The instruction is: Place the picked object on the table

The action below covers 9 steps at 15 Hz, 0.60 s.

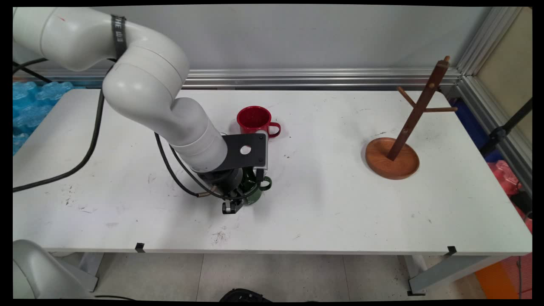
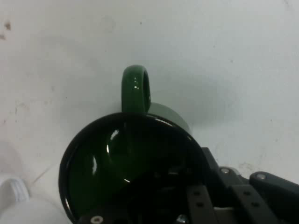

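A dark green mug (image 1: 256, 192) stands on the white table (image 1: 331, 204) left of centre, its handle pointing right. My gripper (image 1: 240, 199) is down on it from above, at the mug's near-left side, and the hand hides most of the mug. In the hand view the green mug (image 2: 133, 158) fills the lower middle, its handle pointing to the top of the picture. There the gripper (image 2: 187, 191) and its black linkage sit at the rim's lower right. A red mug (image 1: 255, 120) stands just behind the hand, handle to the right.
A wooden mug tree (image 1: 401, 140) on a round base stands at the table's right, pegs bare. Black cables hang from the arm at the left. Aluminium rails run along the back and right edges.
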Available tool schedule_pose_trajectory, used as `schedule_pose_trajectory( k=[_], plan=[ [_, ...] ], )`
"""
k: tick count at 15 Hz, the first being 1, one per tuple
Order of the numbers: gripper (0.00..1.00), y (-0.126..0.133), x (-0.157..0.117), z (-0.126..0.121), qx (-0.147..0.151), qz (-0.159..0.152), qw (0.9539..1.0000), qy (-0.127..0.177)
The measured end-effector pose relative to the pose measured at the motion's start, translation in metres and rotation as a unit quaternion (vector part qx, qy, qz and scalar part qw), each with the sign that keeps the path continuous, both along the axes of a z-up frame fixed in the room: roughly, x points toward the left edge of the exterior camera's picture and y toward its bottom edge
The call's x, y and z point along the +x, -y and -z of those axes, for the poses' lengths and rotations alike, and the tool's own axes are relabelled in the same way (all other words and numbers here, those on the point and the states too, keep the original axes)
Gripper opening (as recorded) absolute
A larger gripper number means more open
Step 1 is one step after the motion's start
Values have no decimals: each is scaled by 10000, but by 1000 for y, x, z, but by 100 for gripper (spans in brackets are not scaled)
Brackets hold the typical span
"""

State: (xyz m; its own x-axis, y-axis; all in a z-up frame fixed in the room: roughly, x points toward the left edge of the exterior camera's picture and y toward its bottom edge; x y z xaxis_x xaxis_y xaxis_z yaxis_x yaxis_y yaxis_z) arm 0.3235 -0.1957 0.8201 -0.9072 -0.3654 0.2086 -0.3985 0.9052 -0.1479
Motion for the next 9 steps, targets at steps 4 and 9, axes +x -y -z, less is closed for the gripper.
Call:
schedule_pose_trajectory(
  k=[4, 9],
  plan=[
    [0, 2, -1, 6, -25, 17, 10000, -22],
    [100, 3, -2, 11, -48, 58, 10000, -43]
  ],
)
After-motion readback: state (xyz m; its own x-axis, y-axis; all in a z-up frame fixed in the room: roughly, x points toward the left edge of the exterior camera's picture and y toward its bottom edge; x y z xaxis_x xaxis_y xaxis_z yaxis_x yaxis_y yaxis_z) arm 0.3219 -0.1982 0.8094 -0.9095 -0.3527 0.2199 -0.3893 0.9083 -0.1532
